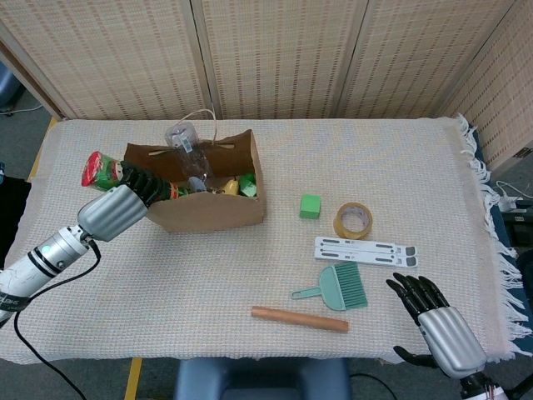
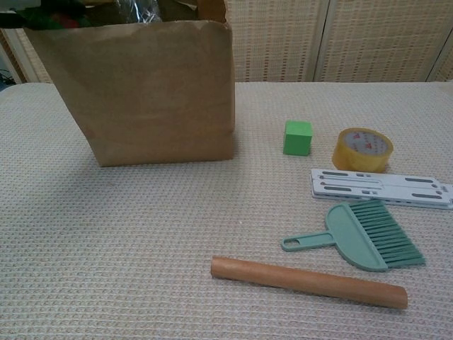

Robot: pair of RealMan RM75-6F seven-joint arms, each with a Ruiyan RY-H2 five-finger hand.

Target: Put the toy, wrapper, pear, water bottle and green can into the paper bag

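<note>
In the head view the brown paper bag (image 1: 218, 210) stands open in the upper left of the frame on the bench covered with a beige woven cloth (image 1: 208, 275). The left hand (image 1: 127, 204) reaches in from the left and grips the green can with red printing (image 1: 102, 170), which lies tilted across the bag's left rim, its red end sticking out to the upper left. A clear plastic water bottle (image 1: 188, 152) leans in the bag with its base above the rear rim. Yellow and green items show inside near the right wall, too small to tell apart.

The right hand (image 1: 435, 325) hovers at the lower right, holding nothing, its fingers apart.

Right of the bag lie a small green cube (image 1: 310, 206), a roll of yellowish tape (image 1: 352, 220), a flat grey slotted stand (image 1: 366, 250), a green hand brush (image 1: 336, 287) and a wooden rolling pin (image 1: 300, 318).
</note>
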